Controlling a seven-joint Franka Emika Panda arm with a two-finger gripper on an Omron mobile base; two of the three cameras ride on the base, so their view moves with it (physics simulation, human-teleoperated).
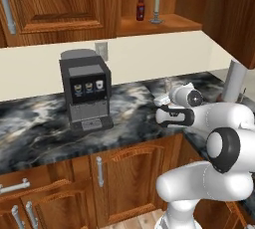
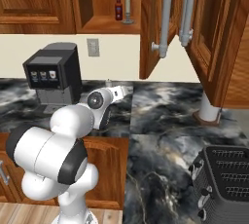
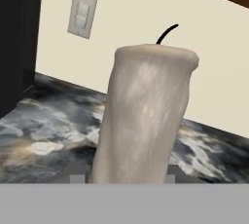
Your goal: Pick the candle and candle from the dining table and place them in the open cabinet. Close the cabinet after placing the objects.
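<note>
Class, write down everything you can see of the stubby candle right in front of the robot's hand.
The stubby candle is a thick beige-grey cylinder that looks like wax, with faint pale streaks down its side and a slightly uneven top rim. A thin, curved black wick rises from the top. In the hand view it leans a little, though that camera tilts with the hand. It sits between the finger tips of the gripper, above the black marbled counter, before a cream wall.

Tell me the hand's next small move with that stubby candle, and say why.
Probably lift it toward the open cabinet. The stubby candle stands between the hand's fingertips, apparently gripped, low over the counter, while the thin candle already stands on the cabinet shelf beside a black-capped red bottle.
</note>
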